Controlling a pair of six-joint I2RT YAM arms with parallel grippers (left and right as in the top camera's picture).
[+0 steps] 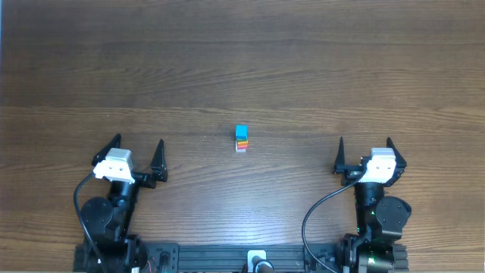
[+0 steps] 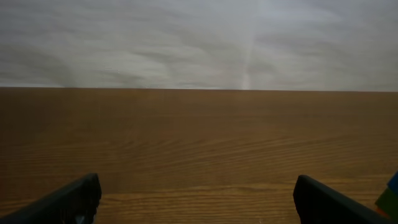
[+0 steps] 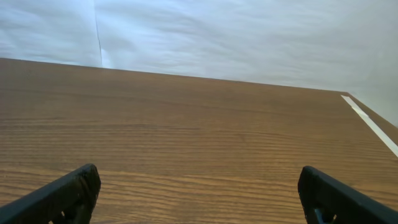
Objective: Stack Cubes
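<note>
Brown wood grain is seen across the surface (image 1: pixel 242 61), near whose middle a stack of cubes (image 1: pixel 241 139) is stood upright, blue uppermost. The left hand (image 1: pixel 139 140) and the right hand (image 1: pixel 364 140) are held released, spread wide and grasping nothing, 1 at each side, well apart from the stack.

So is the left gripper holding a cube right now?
No, the left gripper has its fingers spread open with nothing between them, apart from the cube stack.
</note>
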